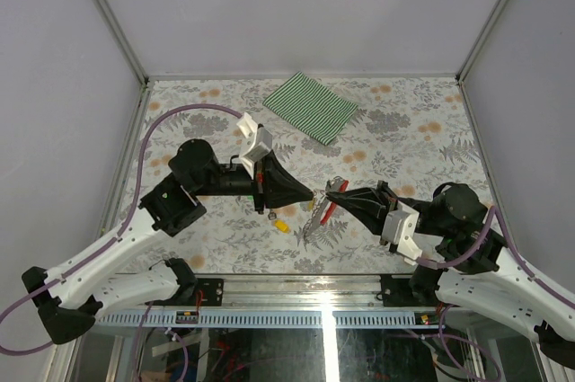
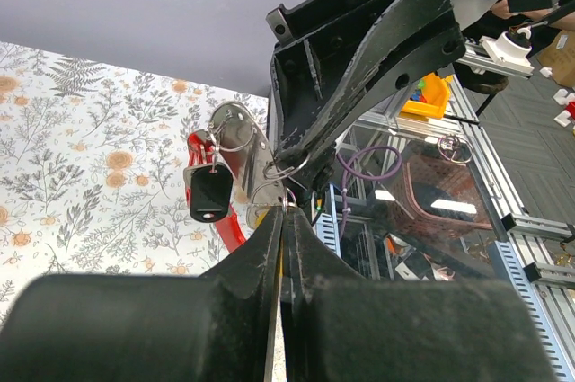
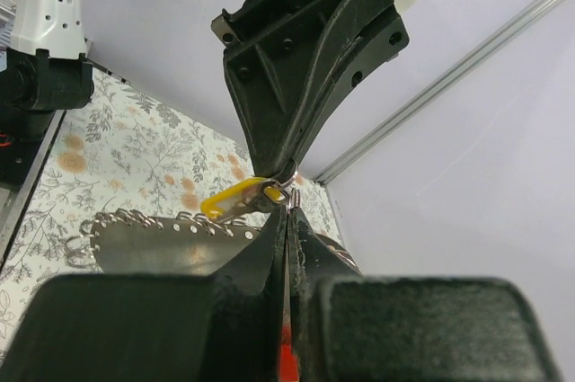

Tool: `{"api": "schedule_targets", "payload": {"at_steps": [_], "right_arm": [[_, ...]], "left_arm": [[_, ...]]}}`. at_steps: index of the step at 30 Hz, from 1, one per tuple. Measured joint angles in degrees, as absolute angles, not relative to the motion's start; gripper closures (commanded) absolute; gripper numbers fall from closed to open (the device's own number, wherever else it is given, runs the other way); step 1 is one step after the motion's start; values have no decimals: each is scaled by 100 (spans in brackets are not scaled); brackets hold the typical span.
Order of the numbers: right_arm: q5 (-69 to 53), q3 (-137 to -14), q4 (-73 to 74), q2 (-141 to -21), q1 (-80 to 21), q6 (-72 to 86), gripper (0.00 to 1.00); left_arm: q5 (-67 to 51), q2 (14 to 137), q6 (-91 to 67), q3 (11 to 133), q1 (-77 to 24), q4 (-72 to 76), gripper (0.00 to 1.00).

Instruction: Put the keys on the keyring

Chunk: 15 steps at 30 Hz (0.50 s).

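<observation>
While both meet tip to tip above the table [image 1: 225, 240], my left gripper [image 1: 311, 194] pinches a yellow key [image 3: 235, 201] and my right gripper [image 1: 330, 186] clenches the red keyring [image 2: 230, 226].

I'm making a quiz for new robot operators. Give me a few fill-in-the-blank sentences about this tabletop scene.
1. The cloth at the far side of the table has white and ____ stripes.
2. The left gripper pinches a key with a ____ head.
3. The right gripper holds a keyring whose strap is ____.
4. Both grippers' jaws are ____.
Missing words: green; yellow; red; shut.
</observation>
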State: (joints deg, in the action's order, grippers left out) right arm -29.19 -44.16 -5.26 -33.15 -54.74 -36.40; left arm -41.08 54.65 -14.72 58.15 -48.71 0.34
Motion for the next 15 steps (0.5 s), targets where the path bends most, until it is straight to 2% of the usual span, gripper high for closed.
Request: {"api": "schedule_targets", "payload": {"at_steps": [15], "right_arm": [[-2978,-4418,-379,-3332,-5474,-4272,100]], "left_arm": [[-4215,5446,-1450,5813,-4871,49,100]]}}
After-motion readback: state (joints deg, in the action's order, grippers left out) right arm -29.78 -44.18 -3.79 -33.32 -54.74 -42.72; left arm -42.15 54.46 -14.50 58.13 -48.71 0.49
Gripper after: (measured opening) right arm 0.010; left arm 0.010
